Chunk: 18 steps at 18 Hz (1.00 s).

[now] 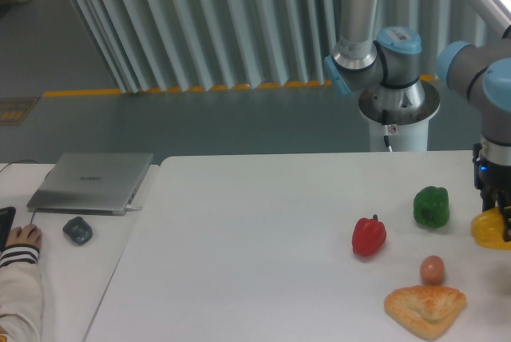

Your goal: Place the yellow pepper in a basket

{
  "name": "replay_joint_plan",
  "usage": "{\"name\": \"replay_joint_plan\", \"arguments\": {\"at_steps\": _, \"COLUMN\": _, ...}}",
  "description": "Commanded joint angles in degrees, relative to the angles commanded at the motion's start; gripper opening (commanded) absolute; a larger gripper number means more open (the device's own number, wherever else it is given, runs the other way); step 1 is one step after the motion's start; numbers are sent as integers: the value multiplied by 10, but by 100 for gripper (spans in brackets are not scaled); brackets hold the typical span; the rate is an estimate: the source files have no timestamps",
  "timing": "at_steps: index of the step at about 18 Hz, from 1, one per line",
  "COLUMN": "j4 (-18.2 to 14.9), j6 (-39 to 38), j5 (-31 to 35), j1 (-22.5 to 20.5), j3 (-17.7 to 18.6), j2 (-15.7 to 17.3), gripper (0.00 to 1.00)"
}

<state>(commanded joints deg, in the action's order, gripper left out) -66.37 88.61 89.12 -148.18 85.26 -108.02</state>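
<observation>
One end effector [501,226] at the right edge, fingers clamped on the yellow pepper [487,230]; pepper off the table [255,246].

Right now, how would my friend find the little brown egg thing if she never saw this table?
Start at the white table and go to its right end, where the food lies. There, find the flat golden bread at the front edge. The egg sits just behind it, in front of the green pepper: small, smooth, brown and oval, far smaller than the peppers.
</observation>
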Motion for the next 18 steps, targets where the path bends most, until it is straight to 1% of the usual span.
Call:
{"name": "replay_joint_plan", "arguments": {"at_steps": 4, "j4": 52, "j6": 1, "j5": -2, "j1": -39, "j3": -13, "j2": -14, "gripper": 44}}
{"name": "replay_joint_plan", "arguments": {"at_steps": 6, "j4": 54, "j6": 0, "j5": -2, "j1": -51, "j3": -28, "j2": -21, "gripper": 43}}
{"name": "replay_joint_plan", "arguments": {"at_steps": 7, "j4": 58, "j6": -1, "j5": -1, "j1": -53, "j3": -33, "j2": -35, "gripper": 43}}
{"name": "replay_joint_plan", "arguments": {"at_steps": 8, "j4": 74, "j6": -4, "j5": 1, "j1": -53, "j3": -39, "j2": -46, "gripper": 43}}
{"name": "replay_joint_plan", "arguments": {"at_steps": 9, "j4": 87, "j6": -2, "j5": 2, "j1": -55, "j3": -37, "j2": -51, "gripper": 43}}
{"name": "replay_joint_plan", "arguments": {"at_steps": 10, "j4": 89, "j6": -6, "j5": 2, "j1": -63, "j3": -40, "j2": -53, "gripper": 43}}
{"name": "replay_joint_plan", "arguments": {"at_steps": 12, "j4": 95, "j6": -7, "j5": 2, "j1": -66, "j3": -49, "j2": -62, "gripper": 43}}
{"name": "replay_joint_plan", "arguments": {"at_steps": 14, "j4": 102, "j6": -7, "j5": 2, "j1": -70, "j3": -51, "j2": -68, "gripper": 43}}
{"name": "replay_joint_plan", "arguments": {"at_steps": 16, "j4": 124, "j6": -7, "j5": 3, "j1": -75, "j3": -51, "j2": -80, "gripper": 45}}
{"name": "replay_joint_plan", "arguments": {"at_steps": 18, "j4": 130, "j6": -8, "j5": 8, "j1": -77, "j3": -50, "j2": -88, "gripper": 45}}
